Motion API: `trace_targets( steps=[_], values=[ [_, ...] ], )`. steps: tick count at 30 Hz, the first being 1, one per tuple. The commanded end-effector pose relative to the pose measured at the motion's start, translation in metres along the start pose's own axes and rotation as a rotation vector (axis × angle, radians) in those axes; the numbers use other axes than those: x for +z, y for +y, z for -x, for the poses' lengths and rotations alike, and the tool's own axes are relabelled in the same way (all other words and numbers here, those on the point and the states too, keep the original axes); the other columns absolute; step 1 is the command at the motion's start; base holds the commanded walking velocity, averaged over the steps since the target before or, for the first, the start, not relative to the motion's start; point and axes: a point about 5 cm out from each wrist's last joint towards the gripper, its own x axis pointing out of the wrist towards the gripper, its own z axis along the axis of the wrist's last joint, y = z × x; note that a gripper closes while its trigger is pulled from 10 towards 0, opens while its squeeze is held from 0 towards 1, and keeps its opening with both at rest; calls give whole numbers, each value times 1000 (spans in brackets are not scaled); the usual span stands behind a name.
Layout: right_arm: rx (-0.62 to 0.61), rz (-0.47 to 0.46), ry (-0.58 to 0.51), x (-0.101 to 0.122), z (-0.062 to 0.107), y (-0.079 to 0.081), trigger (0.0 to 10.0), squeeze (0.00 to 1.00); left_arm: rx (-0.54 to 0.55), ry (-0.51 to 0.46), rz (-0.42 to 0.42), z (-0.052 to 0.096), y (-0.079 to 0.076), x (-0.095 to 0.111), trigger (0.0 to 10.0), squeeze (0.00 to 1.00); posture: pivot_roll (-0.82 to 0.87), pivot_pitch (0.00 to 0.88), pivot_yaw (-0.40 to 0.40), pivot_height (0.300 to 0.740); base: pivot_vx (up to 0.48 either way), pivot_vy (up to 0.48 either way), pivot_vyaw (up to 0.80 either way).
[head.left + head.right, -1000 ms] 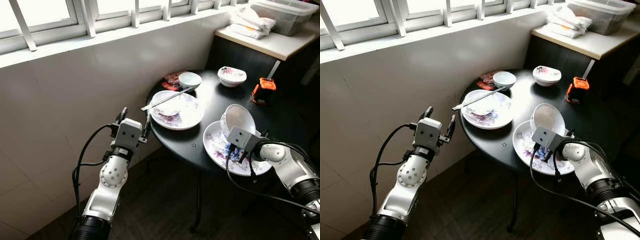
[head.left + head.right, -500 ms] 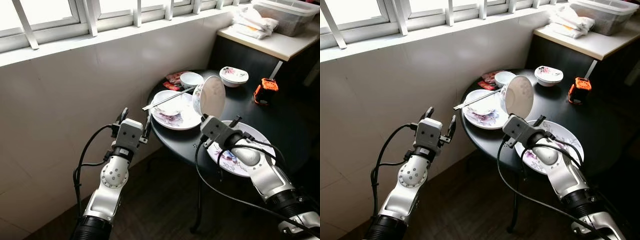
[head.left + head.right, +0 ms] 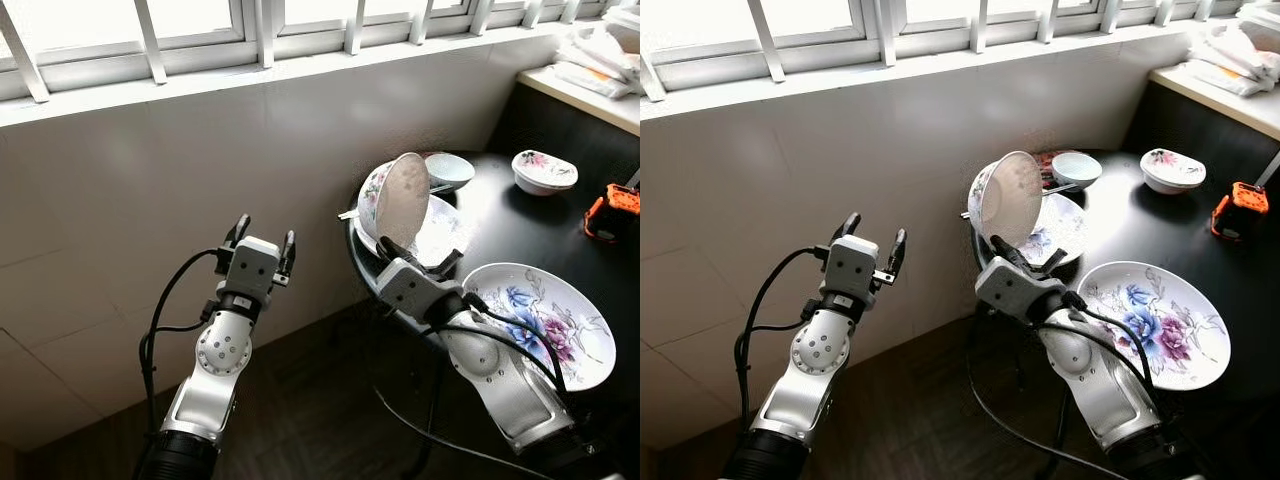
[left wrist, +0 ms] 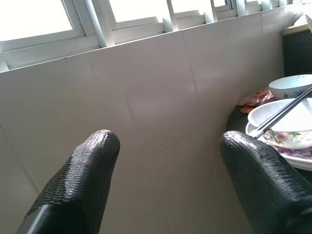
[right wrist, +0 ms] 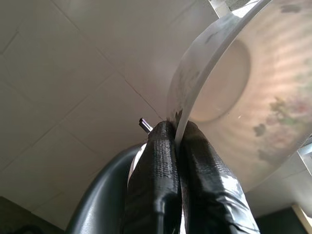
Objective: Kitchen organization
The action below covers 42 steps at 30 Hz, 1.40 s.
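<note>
Right wrist view puts the white bowl (image 5: 234, 92) close up, its rim pinched between two black fingers (image 5: 158, 161) pressed together on either side of it. From the head camera the right gripper (image 3: 405, 258) holds that bowl (image 3: 395, 197) on edge, nearly upright, in the air over the left edge of the round black table (image 3: 500, 225), above a floral plate (image 3: 440, 228) lying at that edge. A large flowered plate (image 3: 550, 320) lies at the table's near edge, just right of the right arm. Toward the far edge sit a small pale bowl (image 3: 448, 168) and a small patterned bowl (image 3: 544, 170), well apart from each other, with an orange object (image 3: 612, 210) at the right edge. The left gripper (image 3: 260, 235) is raised before the tiled wall (image 3: 120, 190), left of the table and touching nothing, its fingers (image 4: 83, 170) spread wide. In its wrist view, chopsticks (image 4: 282, 112) rest across a bowl on the plate.
</note>
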Motion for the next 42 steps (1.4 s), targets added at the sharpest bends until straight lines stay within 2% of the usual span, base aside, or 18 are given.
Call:
trace_targets(
  steps=[1, 10, 42],
  values=[
    [-22, 16, -37, 9, 1, -3, 0, 0, 1, -6, -7, -1, 0, 2, 10000, 0, 42, 0, -55, 740, 0, 0, 800],
    [-17, 22, -52, 15, 3, 7, 0, 0, 4, -15, -11, -1, 1, 3, 10000, 0, 50, 0, -55, 740, 0, 0, 800],
    [-28, 38, -52, 15, -3, 6, 0, 0, 24, -19, 4, 1, 4, 4, 10000, 0, 59, 0, -63, 740, 0, 0, 800]
  ],
)
